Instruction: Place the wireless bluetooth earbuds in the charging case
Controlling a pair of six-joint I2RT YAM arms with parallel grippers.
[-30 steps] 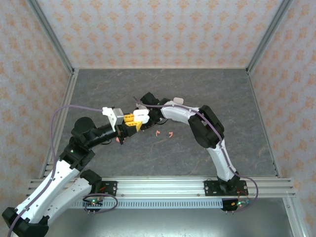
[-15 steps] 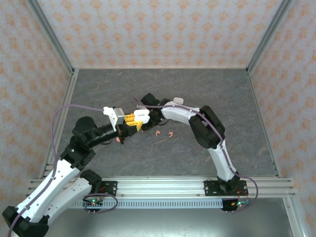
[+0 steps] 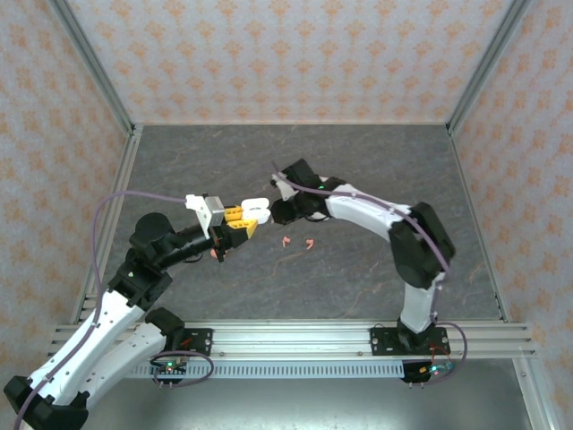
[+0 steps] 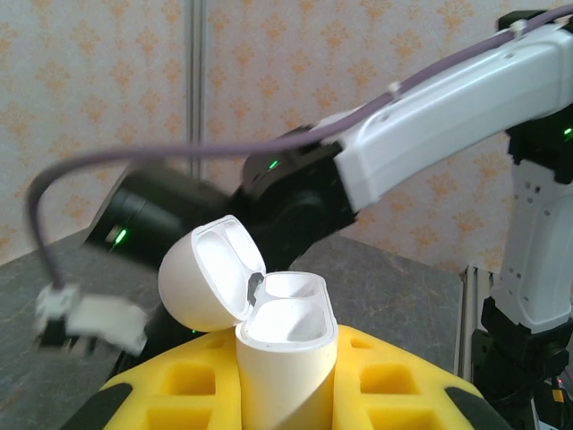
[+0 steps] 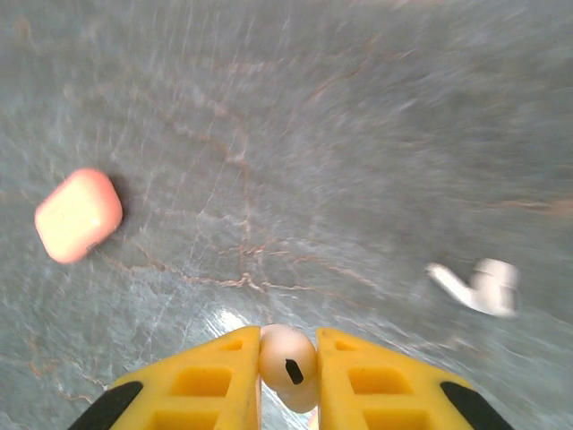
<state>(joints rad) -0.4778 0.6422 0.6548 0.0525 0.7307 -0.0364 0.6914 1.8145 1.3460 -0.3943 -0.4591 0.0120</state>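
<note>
The white charging case (image 4: 286, 358) stands upright with its lid (image 4: 210, 273) flipped open, and my left gripper (image 4: 288, 354) is shut on its body. In the top view that case (image 3: 255, 207) is held above the table's middle by the left gripper (image 3: 240, 218). My right gripper (image 5: 288, 348) is shut on a white earbud (image 5: 286, 358), pinched between its yellow fingers (image 5: 206, 376). From above, the right gripper (image 3: 279, 211) hangs just right of the open case. Another white earbud (image 5: 479, 285) lies blurred on the table. Two coral earbuds (image 3: 286, 240) (image 3: 310, 243) lie below the grippers.
A shut coral case (image 5: 78, 215) lies on the grey table (image 3: 376, 161); a coral patch (image 3: 215, 253) shows under the left wrist. Patterned walls and metal posts (image 3: 89, 63) fence the table. The right arm's white link (image 4: 448, 116) crosses behind the open case.
The right arm has swung to the right, its wrist drawing away from the spot behind the held case. The right gripper has closed on the white earbud. The left arm holds still.
</note>
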